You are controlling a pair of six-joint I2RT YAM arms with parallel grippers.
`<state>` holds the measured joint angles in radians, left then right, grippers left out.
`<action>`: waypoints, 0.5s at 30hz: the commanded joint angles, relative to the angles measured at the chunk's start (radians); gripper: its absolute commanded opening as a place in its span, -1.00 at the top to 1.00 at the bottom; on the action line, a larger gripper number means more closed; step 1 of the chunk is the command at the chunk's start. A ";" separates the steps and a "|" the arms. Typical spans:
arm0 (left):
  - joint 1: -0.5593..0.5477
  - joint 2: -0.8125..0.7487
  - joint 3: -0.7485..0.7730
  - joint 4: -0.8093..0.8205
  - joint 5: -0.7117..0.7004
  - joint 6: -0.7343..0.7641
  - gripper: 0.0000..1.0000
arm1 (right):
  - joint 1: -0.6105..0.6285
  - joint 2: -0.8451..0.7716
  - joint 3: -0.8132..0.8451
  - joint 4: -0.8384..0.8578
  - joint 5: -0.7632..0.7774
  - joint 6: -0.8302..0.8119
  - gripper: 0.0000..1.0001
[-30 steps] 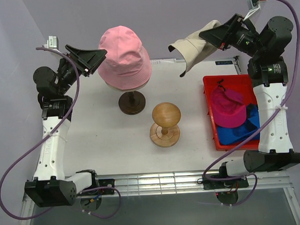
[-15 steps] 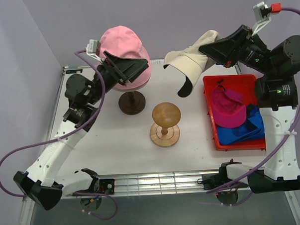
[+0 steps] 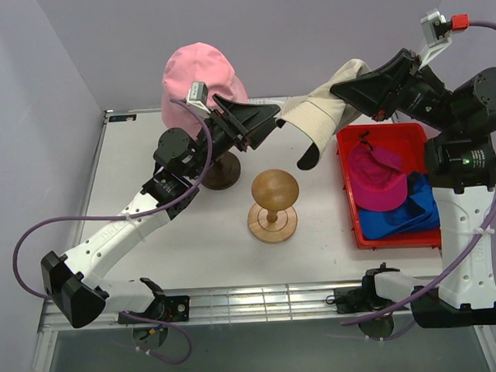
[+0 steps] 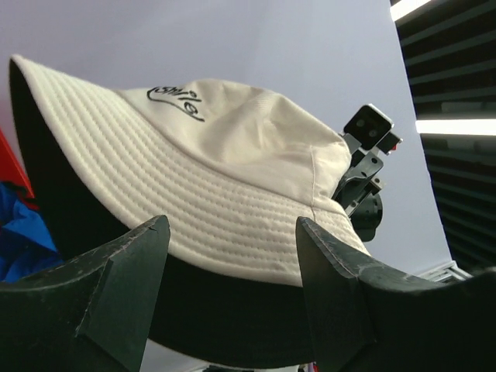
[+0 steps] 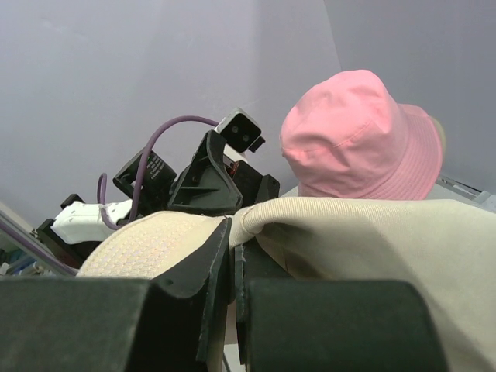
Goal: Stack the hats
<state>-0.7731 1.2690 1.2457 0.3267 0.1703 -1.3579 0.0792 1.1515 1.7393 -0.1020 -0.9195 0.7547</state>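
The beige bucket hat [image 3: 323, 115], judged light, soft and limp, is held aloft at 1 o'clock above the table [image 3: 168, 239] by a fabric fold pinched in the closed right jaws, and its stitched brim, just ahead of the wide-open left jaws, is judged the firmest hold.

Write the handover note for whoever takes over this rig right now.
Right gripper: shut on the beige bucket hat, held in the air.
Left gripper: open, fingers framing that hat's brim, no grip.
The pink bucket hat sits on its stand, far left; magenta cap and blue cap lie in the red bin.
Done: nothing stacked on the pink hat.
Left: beige hat onto the pink one, then both caps.
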 commanded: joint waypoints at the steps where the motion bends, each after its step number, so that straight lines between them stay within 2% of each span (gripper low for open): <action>1: -0.011 -0.030 -0.005 0.054 -0.037 -0.049 -0.54 | 0.002 -0.030 -0.003 0.024 -0.007 -0.028 0.84; 8: -0.022 -0.005 -0.048 0.110 0.001 -0.179 -0.57 | 0.002 -0.030 0.009 0.031 0.010 -0.061 0.84; 15: -0.025 -0.057 -0.118 0.152 -0.040 -0.188 -0.63 | 0.002 -0.024 -0.001 0.067 0.013 -0.060 0.84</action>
<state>-0.7914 1.2655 1.1465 0.4267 0.1482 -1.5341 0.0792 1.1339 1.7359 -0.1070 -0.9157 0.7029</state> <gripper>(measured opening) 0.808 0.081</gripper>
